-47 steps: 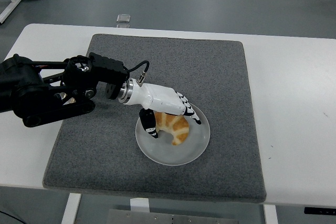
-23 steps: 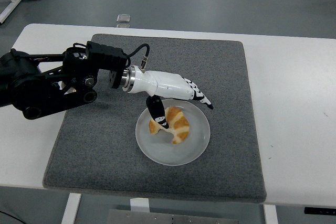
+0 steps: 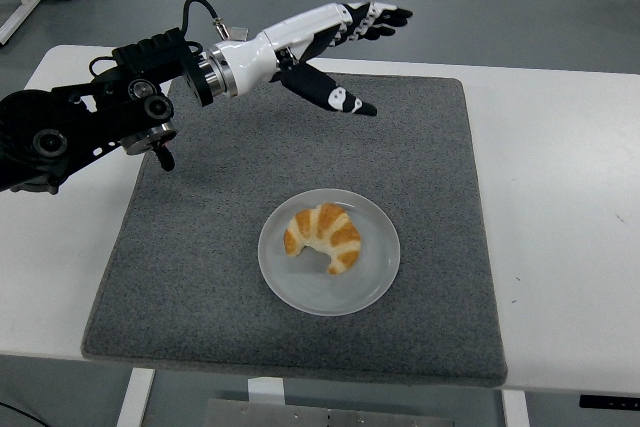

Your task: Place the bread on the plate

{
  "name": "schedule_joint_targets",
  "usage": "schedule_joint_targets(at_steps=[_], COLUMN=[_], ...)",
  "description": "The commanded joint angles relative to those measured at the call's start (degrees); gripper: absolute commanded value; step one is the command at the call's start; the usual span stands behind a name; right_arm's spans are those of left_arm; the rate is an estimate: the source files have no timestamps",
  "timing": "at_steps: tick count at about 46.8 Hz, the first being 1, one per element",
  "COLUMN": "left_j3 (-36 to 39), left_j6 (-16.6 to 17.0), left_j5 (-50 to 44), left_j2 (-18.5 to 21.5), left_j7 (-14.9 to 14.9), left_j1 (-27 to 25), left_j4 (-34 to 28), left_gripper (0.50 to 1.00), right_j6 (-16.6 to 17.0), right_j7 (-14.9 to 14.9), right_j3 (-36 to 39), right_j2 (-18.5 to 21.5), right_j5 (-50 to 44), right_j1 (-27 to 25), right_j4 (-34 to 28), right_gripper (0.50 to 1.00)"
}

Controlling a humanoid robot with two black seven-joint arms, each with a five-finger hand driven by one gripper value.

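- White tabletop (image 3: 570,197) carries a grey mat (image 3: 200,247).
- Bread (image 3: 323,237) lies on the plate (image 3: 375,282), mid-mat.
- Left hand (image 3: 335,32) raised over the mat's far edge, fingers spread, holding nothing.

Black jointed left arm (image 3: 90,127), silver wrist, white hand (image 3: 315,37), black-tipped fingers (image 3: 385,19)

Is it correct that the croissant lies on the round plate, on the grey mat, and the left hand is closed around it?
Not quite. The croissant does lie on the round plate, which sits on the grey mat, but the left hand is not closed around it. The head view shows that hand lifted up over the mat's far edge, fingers spread and empty.
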Motion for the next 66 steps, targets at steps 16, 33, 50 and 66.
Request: schedule_joint_targets(at_steps=[16, 33, 50, 66], left_j3=[-8.52, -9.4, -10.8, -12.47], left_j6=[3.88, 6.35, 5.47, 0.99], left_j5=[-35.37, -47.07, -49.45, -48.13], left_j2=[0.86, 0.86, -0.28, -3.27], left_j7=[0.08, 6.93, 8.69, 4.04], left_j1=[5.53, 8.09, 8.61, 11.25], left_j4=[8.67, 15.97, 22.47, 25.02], left_gripper=[0.992, 0.992, 0.992, 1.0], right_j6=[0.0, 0.0, 0.0, 0.0], right_j7=[0.0, 0.0, 0.0, 0.0], right_j3=[0.0, 0.0, 0.0, 0.0], right_j2=[0.0, 0.0, 0.0, 0.0], right_j5=[0.0, 0.0, 0.0, 0.0], right_j1=[0.01, 0.01, 0.01, 0.01], right_j4=[0.0, 0.0, 0.0, 0.0], right_gripper=[0.954, 0.952, 0.952, 0.952])
